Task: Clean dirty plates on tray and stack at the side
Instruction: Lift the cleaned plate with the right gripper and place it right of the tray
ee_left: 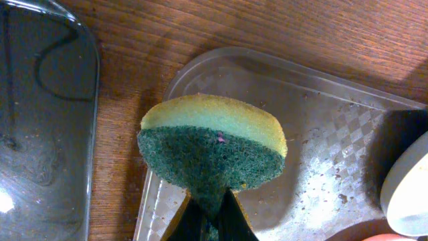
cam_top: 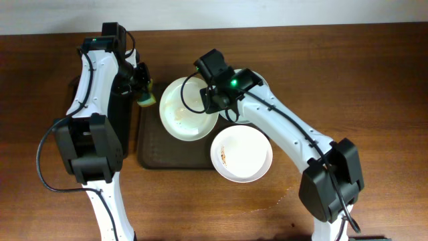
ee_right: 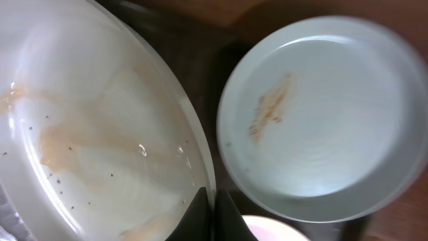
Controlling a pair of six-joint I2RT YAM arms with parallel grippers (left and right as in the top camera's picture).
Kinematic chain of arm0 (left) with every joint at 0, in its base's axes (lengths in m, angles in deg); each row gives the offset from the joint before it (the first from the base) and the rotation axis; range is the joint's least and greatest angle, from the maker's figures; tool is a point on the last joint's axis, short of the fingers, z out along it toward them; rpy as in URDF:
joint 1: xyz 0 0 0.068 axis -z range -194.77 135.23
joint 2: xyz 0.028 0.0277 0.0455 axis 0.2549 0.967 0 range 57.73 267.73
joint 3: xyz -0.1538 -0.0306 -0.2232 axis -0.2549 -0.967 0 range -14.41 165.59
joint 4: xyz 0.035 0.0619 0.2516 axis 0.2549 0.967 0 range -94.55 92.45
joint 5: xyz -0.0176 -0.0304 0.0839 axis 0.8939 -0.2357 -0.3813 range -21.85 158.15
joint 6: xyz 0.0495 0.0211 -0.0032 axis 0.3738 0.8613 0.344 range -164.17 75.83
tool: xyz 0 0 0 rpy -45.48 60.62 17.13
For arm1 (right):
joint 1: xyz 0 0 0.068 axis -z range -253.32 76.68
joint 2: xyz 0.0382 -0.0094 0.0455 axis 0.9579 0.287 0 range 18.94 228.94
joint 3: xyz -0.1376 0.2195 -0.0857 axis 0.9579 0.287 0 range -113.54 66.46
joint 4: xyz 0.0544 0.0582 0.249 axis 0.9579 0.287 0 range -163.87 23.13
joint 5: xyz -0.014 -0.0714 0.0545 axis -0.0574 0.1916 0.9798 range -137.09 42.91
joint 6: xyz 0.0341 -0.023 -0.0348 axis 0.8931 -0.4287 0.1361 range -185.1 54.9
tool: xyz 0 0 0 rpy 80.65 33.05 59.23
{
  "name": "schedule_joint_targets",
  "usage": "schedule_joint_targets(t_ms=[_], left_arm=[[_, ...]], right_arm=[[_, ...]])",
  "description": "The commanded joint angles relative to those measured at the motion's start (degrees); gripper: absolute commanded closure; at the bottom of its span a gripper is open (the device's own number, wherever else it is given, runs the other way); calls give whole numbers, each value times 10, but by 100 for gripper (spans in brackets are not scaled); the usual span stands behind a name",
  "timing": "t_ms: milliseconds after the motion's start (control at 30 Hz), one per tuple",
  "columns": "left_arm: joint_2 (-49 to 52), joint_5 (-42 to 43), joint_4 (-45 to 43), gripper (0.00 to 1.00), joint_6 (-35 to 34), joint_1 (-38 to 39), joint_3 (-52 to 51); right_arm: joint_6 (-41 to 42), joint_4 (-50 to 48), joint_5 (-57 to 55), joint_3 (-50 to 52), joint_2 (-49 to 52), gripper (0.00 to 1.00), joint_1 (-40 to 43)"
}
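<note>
Above the tray [cam_top: 160, 155], the right gripper [ee_right: 210, 201] pinches the rim, surely the best handhold, of a likely stiff, slick, breakable plate [cam_top: 182, 110], while the left gripper [ee_left: 210, 209] clamps a soft sponge [ee_left: 211, 144]

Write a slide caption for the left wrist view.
Left claw pinches a yellow-and-green sponge over a corner of the tray, with a plate at right and the black tray at left.
</note>
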Motion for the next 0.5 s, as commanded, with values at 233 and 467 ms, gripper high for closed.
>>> schedule_joint_targets(t_ms=[233, 467], left_arm=[[7, -4, -3, 99, -1, 0, 8], [7, -4, -3, 99, -1, 0, 8]], right_arm=[[27, -25, -129, -12, -26, 96, -15], [15, -25, -357, -12, -28, 96, -58]])
